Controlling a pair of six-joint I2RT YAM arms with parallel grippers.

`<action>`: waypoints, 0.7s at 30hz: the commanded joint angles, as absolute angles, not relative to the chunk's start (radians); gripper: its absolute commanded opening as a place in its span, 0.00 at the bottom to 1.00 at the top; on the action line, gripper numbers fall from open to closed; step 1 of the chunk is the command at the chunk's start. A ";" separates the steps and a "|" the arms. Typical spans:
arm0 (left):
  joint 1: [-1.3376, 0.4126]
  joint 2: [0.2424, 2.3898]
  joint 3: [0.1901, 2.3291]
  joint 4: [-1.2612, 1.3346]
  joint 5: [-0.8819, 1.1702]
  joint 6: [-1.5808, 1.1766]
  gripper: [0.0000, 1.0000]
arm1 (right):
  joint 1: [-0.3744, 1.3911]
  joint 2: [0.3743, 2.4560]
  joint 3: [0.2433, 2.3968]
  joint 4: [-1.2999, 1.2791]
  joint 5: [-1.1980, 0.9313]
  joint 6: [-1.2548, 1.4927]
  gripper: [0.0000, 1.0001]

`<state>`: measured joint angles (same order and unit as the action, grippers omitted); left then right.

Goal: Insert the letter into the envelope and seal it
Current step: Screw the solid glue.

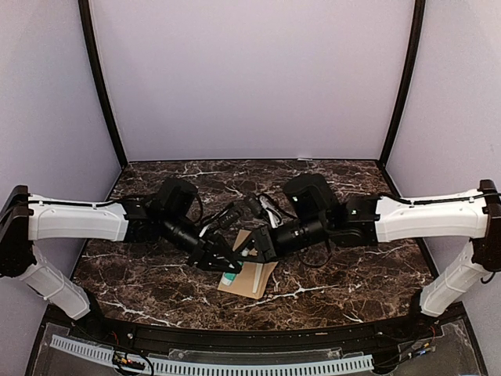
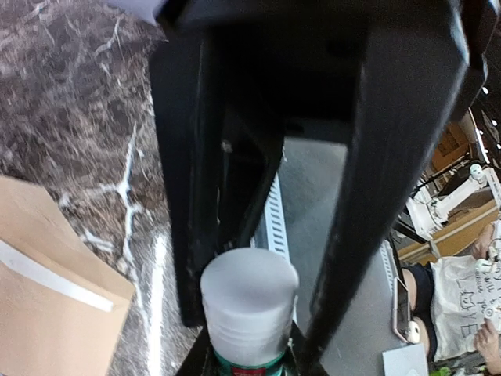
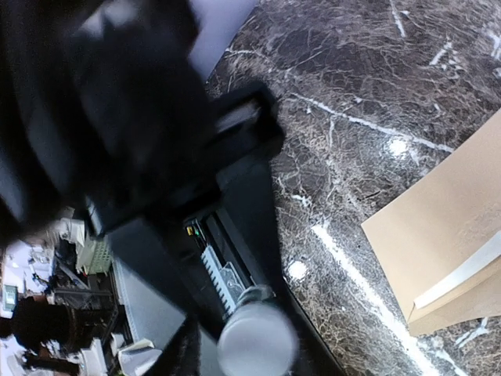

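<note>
The brown envelope (image 1: 264,280) lies flat on the marble table under both grippers. It also shows in the left wrist view (image 2: 47,313) and the right wrist view (image 3: 438,227), with a pale strip along one edge. The letter is out of view. My left gripper (image 1: 225,265) (image 2: 249,359) is shut on a glue stick (image 2: 249,313) with a green label, held well above the envelope's left part. My right gripper (image 1: 254,249) (image 3: 257,356) is close beside it, opening by the stick's blurred white round end (image 3: 257,341).
The dark marble table (image 1: 344,274) ends in a black front rim with a white ribbed cable tray (image 1: 211,362) beyond it. Purple walls close the back and both sides. The two arms nearly touch over the table's middle.
</note>
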<state>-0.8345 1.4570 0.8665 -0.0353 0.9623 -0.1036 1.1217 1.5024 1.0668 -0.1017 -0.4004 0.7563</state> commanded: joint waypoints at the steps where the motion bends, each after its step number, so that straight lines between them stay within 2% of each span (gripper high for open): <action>1: -0.813 1.395 0.899 0.174 0.840 -0.087 0.00 | 1.191 1.419 1.107 -0.144 -0.329 0.777 0.49; 3: -0.813 1.393 0.898 0.175 0.841 -0.088 0.00 | 1.190 1.391 1.114 -0.139 -0.262 0.787 0.61; 6: -0.813 1.396 0.899 0.177 0.847 -0.093 0.00 | 1.191 1.374 1.118 -0.132 -0.176 0.814 0.65; 12: -0.814 1.384 0.891 0.183 0.845 -0.096 0.00 | 1.193 1.342 1.113 -0.146 0.035 0.872 0.60; 18: -0.815 1.380 0.888 0.195 0.848 -0.105 0.00 | 1.194 1.418 1.196 -0.202 0.051 0.842 0.59; 21: -0.815 1.381 0.888 0.193 0.849 -0.107 0.00 | 1.196 1.453 1.227 -0.207 0.029 0.827 0.51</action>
<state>-0.8146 1.4208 0.8810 0.1642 0.8467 -0.0998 1.1912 1.4117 1.1698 -0.1959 0.0097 0.8436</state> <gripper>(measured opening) 0.233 0.560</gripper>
